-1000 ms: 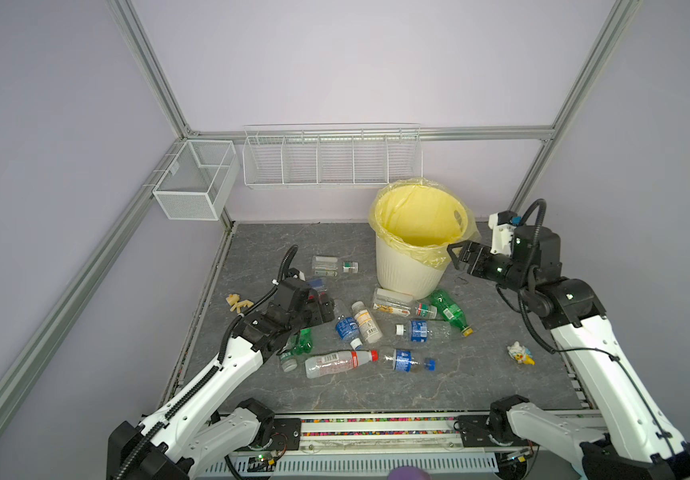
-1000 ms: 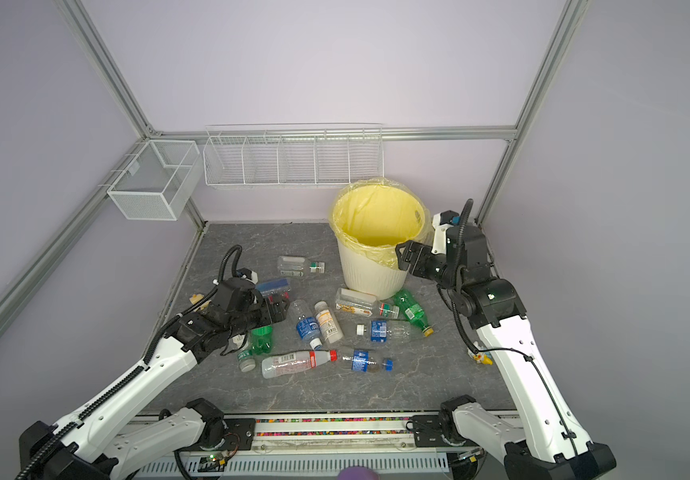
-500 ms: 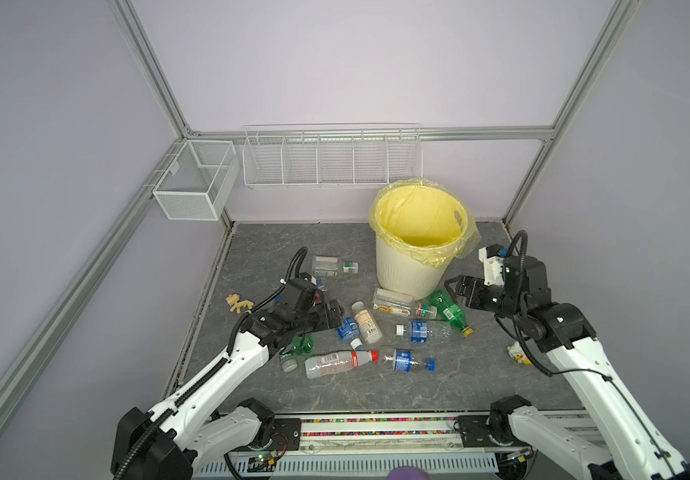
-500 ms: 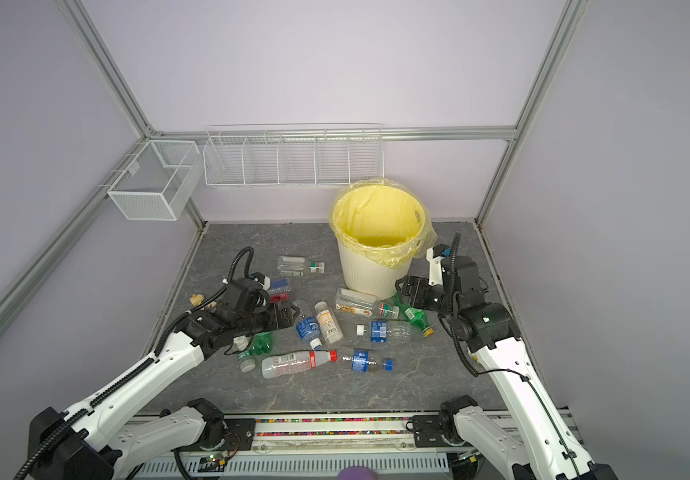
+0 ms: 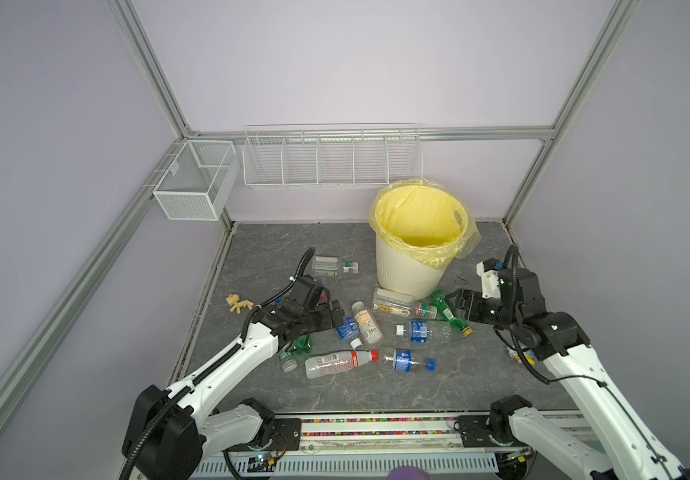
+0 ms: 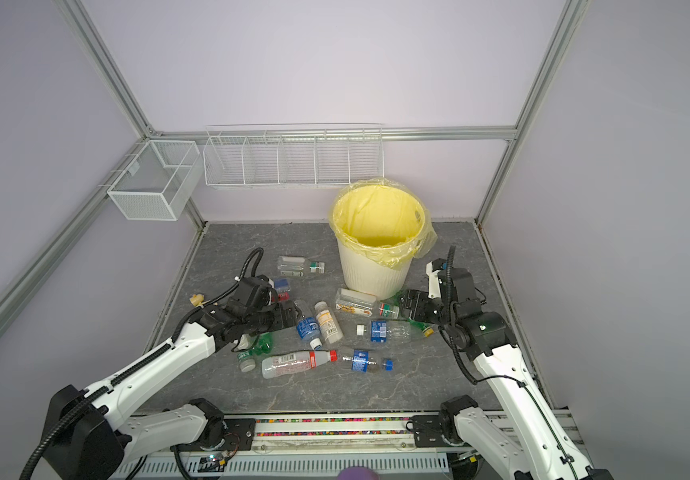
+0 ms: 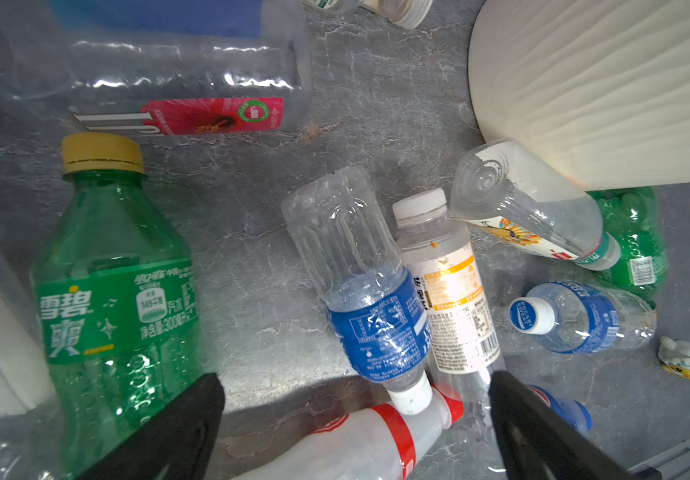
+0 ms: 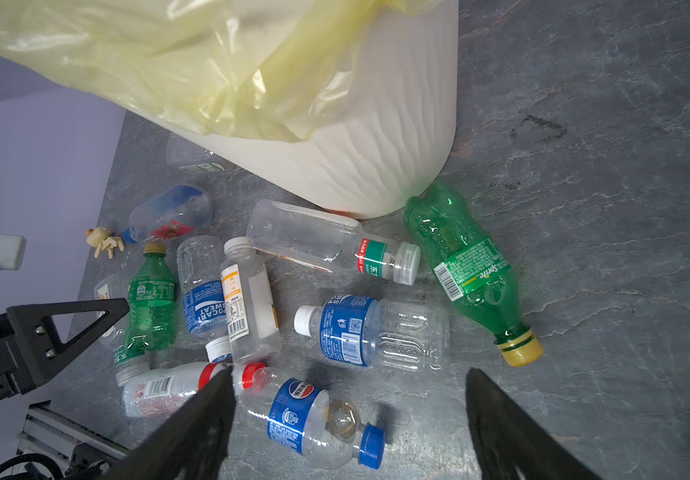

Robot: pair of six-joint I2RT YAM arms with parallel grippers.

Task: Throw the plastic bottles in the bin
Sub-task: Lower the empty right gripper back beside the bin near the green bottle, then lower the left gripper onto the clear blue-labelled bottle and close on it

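Because the bin [image 5: 409, 274] is the largest item and the drop target, locate it first. It stands upright on the tabletop [image 5: 376, 395], far and right of centre, lined with a yellow bag, mouth open upward. No bottle shows inside it in either top view.

The plastic bottles [image 5: 397, 305] lie on their sides in a loose cluster near the bin and to its left. They look empty or nearly so. Judge them light, thin-walled and easily dented, with smooth round bodies that roll and slip.

The left gripper [image 7: 353, 380] has its jaws spread wide and holds nothing. It sits low over the left of the cluster, facing the blue-labelled bottle [image 7: 376, 307], which touches the orange-labelled bottle [image 7: 447, 299].

The right gripper [image 8: 349, 374] also has its jaws spread wide and is empty. It sits just right of the bin's foot, close to the green bottle [image 8: 463, 266].

Grip guidance, by size:
- Red-capped bottle [image 5: 335, 363], the longest and nearest: take it at the labelled mid-body with the jaws square to the long axis.
- Green bottle: its base lies just beside the bin, so grip at the label band, clear of the bin wall.
- Blue-capped bottle [image 8: 314, 419]: it looks dented, so expect the wall to give further.
- Touching pairs: closing on one probably shoves its neighbour.
- Necks and caps: likely the stiffest part but narrow, so prefer the body.
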